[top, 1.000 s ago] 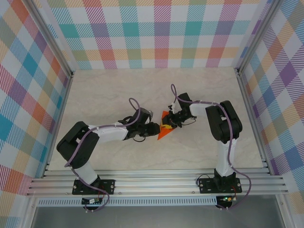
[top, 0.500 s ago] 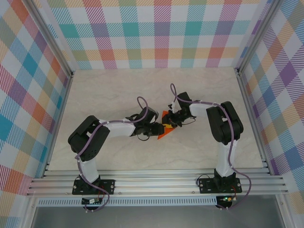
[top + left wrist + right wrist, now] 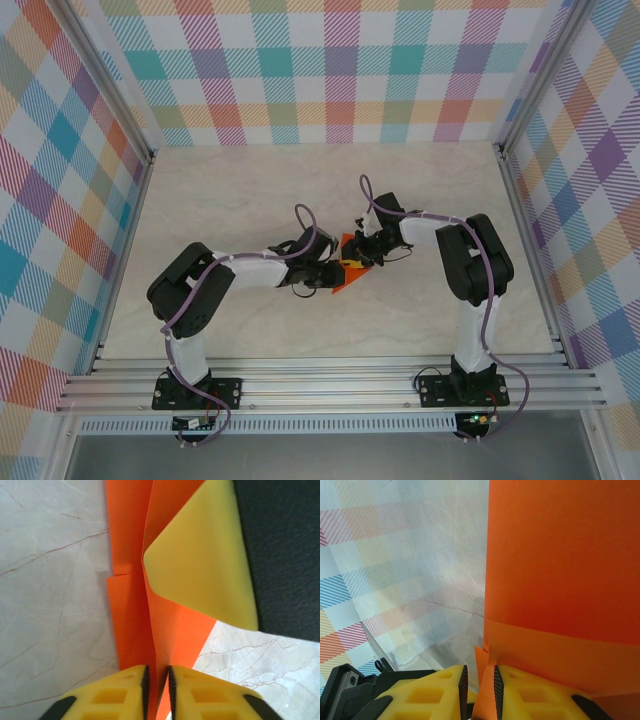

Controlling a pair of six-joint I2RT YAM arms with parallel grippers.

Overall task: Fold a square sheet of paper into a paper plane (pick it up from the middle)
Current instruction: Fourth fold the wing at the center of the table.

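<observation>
**— What has changed on the table (image 3: pixel 220 200) in the past second?**

— Starting at the table's left: the left arm has pulled its elbow in toward the table's middle. The left gripper (image 3: pixel 333 272) has nipped down from a wider gap. Its yellow fingers (image 3: pixel 125 687) now stand almost together, with only a thin edge of the orange paper (image 3: pixel 344 283) between them. I'd call that a pinch on the sheet.

**— And the paper itself?**

— It is at the middle of the table, between the two grippers. It is creased, with a fold standing up off the table, and it is not yet a dart.

**— The right side?**

— The right gripper (image 3: pixel 360 256), just right of the table's middle, has barely moved. Its fingers (image 3: pixel 435 692) are also nearly closed, with the sheet's edge caught in the slit between them.

**— What does that mean for the plane?**

— As I read it, both ends of the sheet are now held. That means the next crease can be drawn taut and pressed flat onto the table. The folding looks about midway. The paper is thin, so if the arms pull apart it could tear or slip free.
</observation>
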